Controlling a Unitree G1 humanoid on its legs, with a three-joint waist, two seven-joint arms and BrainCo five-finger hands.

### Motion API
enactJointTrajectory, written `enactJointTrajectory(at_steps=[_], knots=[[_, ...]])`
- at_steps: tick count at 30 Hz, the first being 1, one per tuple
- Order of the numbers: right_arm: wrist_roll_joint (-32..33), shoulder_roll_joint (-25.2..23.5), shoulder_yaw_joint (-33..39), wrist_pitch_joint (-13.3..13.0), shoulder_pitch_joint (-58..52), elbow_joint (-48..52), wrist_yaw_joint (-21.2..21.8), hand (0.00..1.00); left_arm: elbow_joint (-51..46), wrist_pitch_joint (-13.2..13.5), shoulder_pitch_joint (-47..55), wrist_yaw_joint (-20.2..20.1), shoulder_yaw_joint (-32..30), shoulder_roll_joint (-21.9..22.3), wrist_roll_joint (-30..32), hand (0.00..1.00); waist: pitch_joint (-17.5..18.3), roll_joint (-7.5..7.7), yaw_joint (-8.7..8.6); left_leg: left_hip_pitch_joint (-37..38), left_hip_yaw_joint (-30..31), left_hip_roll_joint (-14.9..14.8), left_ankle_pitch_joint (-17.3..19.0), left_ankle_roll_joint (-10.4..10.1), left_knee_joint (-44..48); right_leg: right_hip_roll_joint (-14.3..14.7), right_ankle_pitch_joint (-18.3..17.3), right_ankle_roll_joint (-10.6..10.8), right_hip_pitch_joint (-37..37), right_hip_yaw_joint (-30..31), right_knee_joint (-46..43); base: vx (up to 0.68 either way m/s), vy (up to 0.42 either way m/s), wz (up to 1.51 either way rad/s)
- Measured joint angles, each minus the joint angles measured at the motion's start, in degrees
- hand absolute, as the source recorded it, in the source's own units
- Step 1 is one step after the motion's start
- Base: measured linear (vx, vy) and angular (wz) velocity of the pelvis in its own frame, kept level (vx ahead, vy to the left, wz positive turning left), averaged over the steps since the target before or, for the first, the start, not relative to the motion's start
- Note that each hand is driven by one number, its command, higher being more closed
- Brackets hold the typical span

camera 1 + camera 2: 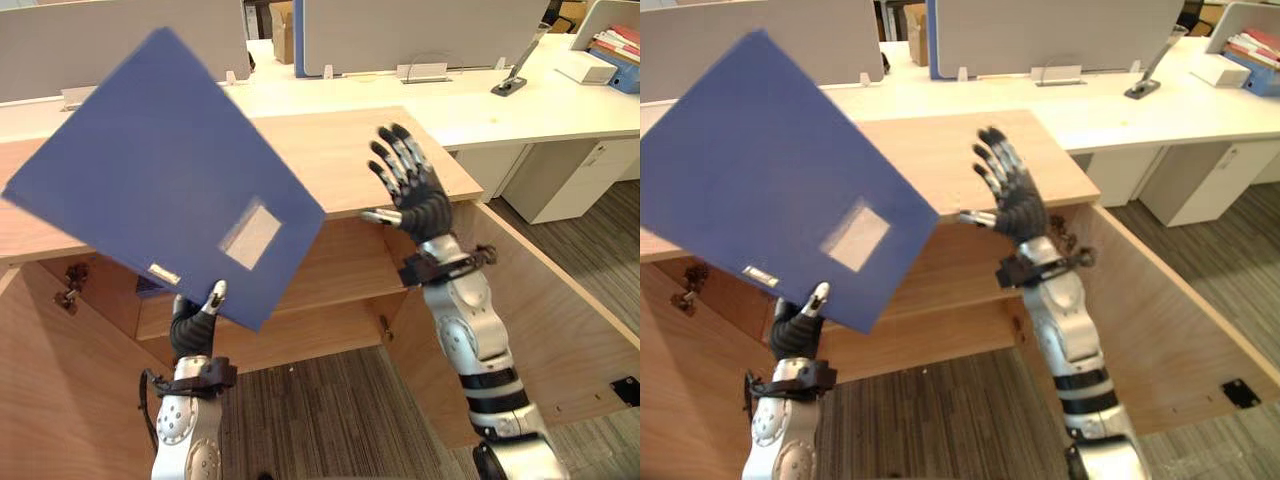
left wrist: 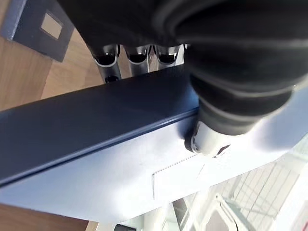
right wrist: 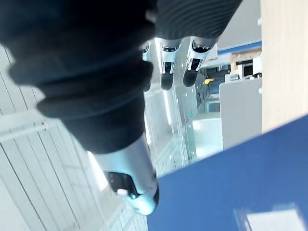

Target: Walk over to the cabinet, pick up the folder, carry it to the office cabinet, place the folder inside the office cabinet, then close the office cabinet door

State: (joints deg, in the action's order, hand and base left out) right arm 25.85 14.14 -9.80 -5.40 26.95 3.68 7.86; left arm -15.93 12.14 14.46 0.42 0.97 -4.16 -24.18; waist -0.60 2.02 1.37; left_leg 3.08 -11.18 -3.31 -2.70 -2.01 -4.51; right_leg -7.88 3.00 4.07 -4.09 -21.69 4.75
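Note:
I hold a large blue folder with a pale label up and tilted, over the left half of the wooden office cabinet. My left hand is shut on its lowest corner; in the left wrist view the thumb presses one face of the folder and the fingers the other. To the right of the folder my right hand is raised, open with fingers spread, touching nothing. The cabinet stands open, a dark blue item at the left end of its inner shelf.
The cabinet's right door swings out beside my right arm, and the left door stands open at the lower left. Behind the cabinet runs a white desk with grey partitions. A white drawer unit stands at the right.

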Motion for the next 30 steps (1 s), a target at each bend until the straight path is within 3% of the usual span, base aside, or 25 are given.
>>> enactJointTrajectory(at_steps=[9,13,23,30], knots=[[2.18,8.64,-5.65,0.27,12.47,-10.88,1.36,0.0,-0.7,0.8,-1.89,-2.73,3.86,-3.43,2.89,1.0,-0.01,0.0,0.94,0.02,1.2,0.07,-0.02,0.02,0.0,-0.06,-0.04,0.01,-0.75,-0.66,-0.02,-0.01,0.005,0.06],[-1.63,10.59,-7.14,-0.81,17.37,-12.95,-1.1,0.0,-2.16,1.77,-1.71,-3.36,5.56,-4.32,0.81,1.0,-0.02,-0.01,0.97,-0.11,1.8,0.12,-0.27,0.01,-0.14,-0.09,-0.22,0.1,-0.9,-1.27,-0.02,-0.03,0.011,0.08],[-18.16,10.44,-10.27,-3.94,23.43,-13.59,-6.03,0.0,-2.78,3.03,-1.74,-4.31,7.75,-5.57,-3.02,1.0,-0.09,-0.04,1.3,-0.28,2.45,0.15,-0.8,0.0,-0.36,-0.11,-0.39,0.19,-0.91,-1.78,-0.22,-0.02,0.007,0.03],[-14.44,10.31,-15.49,-5.63,24.83,-17.56,-3.79,0.0,-2.78,3.02,-1.56,-4.23,7.52,-7.86,-7.03,1.0,-0.2,-0.03,1.26,-0.28,2.48,0.06,-1.19,-0.03,-0.38,-0.12,-0.4,0.16,-0.7,-1.76,-0.63,-0.04,0.014,0.0]])
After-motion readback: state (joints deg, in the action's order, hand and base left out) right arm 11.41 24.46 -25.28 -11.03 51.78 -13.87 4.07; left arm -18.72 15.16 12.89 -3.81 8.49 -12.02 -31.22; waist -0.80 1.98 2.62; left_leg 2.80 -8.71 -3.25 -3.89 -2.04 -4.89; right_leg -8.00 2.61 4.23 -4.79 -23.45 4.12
